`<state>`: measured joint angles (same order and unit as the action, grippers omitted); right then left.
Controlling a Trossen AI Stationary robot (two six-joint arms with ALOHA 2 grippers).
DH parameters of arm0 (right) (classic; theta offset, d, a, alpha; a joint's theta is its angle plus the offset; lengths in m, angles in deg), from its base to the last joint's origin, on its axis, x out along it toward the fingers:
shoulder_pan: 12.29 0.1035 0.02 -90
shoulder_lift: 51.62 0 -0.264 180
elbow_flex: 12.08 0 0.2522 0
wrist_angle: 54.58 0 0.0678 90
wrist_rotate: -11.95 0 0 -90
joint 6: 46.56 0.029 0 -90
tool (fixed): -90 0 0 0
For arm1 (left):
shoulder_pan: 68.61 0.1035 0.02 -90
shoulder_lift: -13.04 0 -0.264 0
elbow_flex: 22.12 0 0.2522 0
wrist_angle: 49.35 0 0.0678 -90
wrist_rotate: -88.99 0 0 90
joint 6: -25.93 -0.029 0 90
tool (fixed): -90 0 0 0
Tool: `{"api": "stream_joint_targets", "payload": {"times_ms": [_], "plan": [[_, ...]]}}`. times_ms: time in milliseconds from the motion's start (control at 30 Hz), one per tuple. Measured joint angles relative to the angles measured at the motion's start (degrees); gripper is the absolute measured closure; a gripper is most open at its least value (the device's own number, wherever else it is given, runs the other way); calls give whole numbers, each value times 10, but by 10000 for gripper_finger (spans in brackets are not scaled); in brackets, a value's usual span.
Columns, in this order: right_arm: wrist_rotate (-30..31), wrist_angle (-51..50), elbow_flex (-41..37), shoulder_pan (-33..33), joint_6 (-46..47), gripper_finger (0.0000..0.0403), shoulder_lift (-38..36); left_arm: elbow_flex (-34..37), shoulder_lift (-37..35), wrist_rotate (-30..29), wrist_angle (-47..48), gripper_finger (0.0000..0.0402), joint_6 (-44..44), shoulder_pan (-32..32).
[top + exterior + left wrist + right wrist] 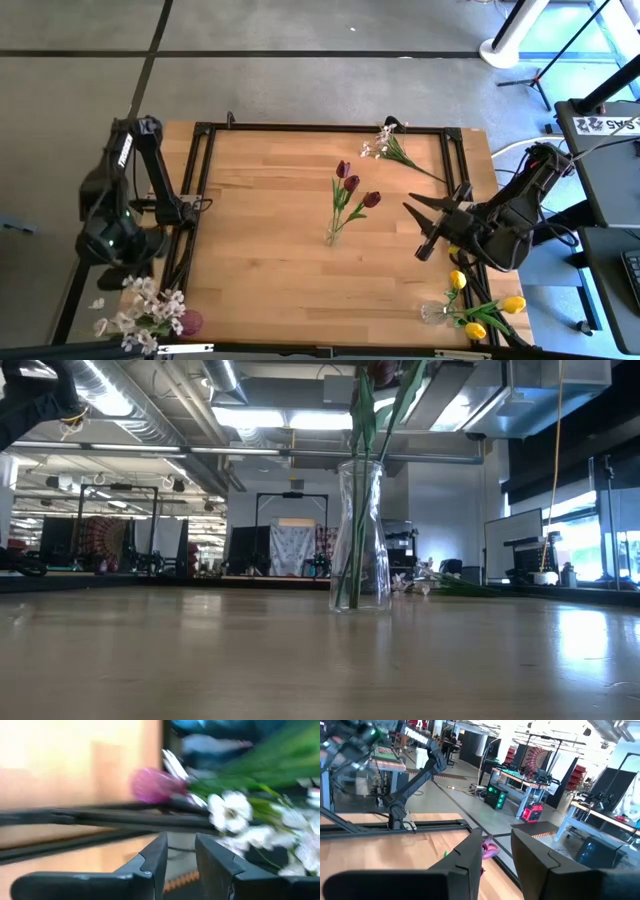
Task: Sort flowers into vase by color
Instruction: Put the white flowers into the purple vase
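Note:
Three dark red tulips [350, 185] stand in a clear glass vase [360, 535] at the table's middle. A spray of white-pink blossoms [388, 143] lies flat on the table at the far right. Yellow tulips [482, 312] sit in a clear vase [432, 313] at the near right corner. White blossoms [140, 312] stick out of a pink vase [188, 322] at the near left corner. My right gripper [424, 229] hovers open, right of the red tulips, holding nothing. My left gripper [180, 855] is open just above the white blossoms [235, 812] and pink vase [152, 785].
A black metal frame [200, 180] borders the wooden tabletop, and its rail [100, 815] runs past the pink vase. Bare wood lies between the centre vase and the left rail. Desks and equipment [530, 805] fill the room beyond the table.

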<state>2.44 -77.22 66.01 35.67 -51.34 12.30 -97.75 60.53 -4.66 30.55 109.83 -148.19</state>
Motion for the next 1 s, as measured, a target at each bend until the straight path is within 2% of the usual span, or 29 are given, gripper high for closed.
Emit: {"api": "stream_joint_targets", "payload": {"times_ms": [100,233,367,533,733,867,1000], "plan": [[0,-23,0,0,5,299,0,-37,-1,-60,88,314,0,9],[-6,-66,0,-1,54,299,0,-57,-6,-149,172,321,21,21],[-69,-127,0,-27,133,282,0,-57,-11,-246,243,327,64,41],[-215,-182,0,-117,188,221,3,-48,-29,-415,236,330,72,87],[-266,-214,0,-217,164,157,0,-48,-29,-585,219,331,66,152],[-331,-265,0,-296,163,144,-14,-48,-16,-653,171,331,37,204],[-423,-304,0,-388,138,145,-21,-33,3,-682,87,331,0,262]]}}
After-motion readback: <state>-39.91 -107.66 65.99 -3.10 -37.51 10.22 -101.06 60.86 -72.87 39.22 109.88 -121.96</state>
